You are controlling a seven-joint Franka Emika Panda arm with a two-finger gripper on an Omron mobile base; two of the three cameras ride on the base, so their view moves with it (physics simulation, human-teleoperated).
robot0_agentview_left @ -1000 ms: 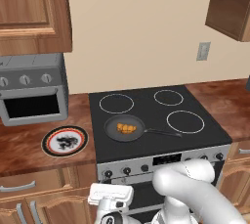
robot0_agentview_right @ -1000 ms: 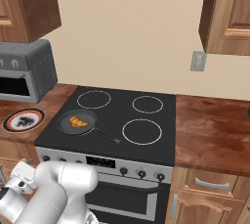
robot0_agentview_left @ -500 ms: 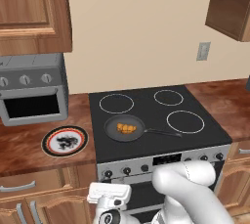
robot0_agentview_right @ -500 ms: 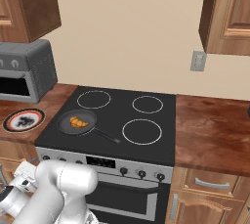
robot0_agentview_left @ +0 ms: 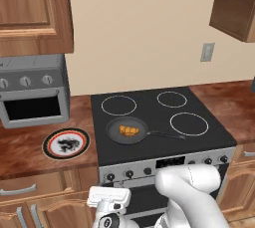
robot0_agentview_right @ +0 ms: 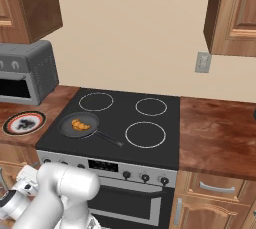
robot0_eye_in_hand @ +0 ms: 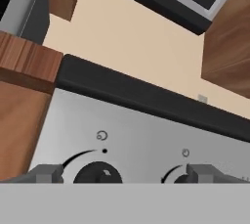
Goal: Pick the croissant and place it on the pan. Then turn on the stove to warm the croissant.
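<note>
The croissant [robot0_agentview_left: 129, 131] [robot0_agentview_right: 78, 124] lies in the dark grey pan [robot0_agentview_left: 113, 130] [robot0_agentview_right: 65, 126] on the front left burner of the stove [robot0_agentview_left: 164, 117] [robot0_agentview_right: 125, 118]. The pan's handle points right. My hand [robot0_agentview_left: 108, 198] [robot0_agentview_right: 21, 193] hangs low in front of the stove's silver front panel [robot0_eye_in_hand: 146, 130], at its left end. In the hand view my gripper [robot0_eye_in_hand: 126, 174] is open, fingers wide apart. A black knob [robot0_eye_in_hand: 100, 173] sits between them and a second knob [robot0_eye_in_hand: 177, 176] is just inside the right finger. I cannot tell whether the fingers touch either knob.
A white plate with a red-black rim [robot0_agentview_left: 66, 143] [robot0_agentview_right: 23, 122] rests on the wooden counter left of the stove, in front of the grey toaster oven [robot0_agentview_left: 32, 95] [robot0_agentview_right: 25, 70]. Wooden cabinets hang above. More counter [robot0_agentview_right: 215, 133] runs to the right.
My hand has shifted only slightly in front of the stove panel. The croissant and the pan have stayed put.
</note>
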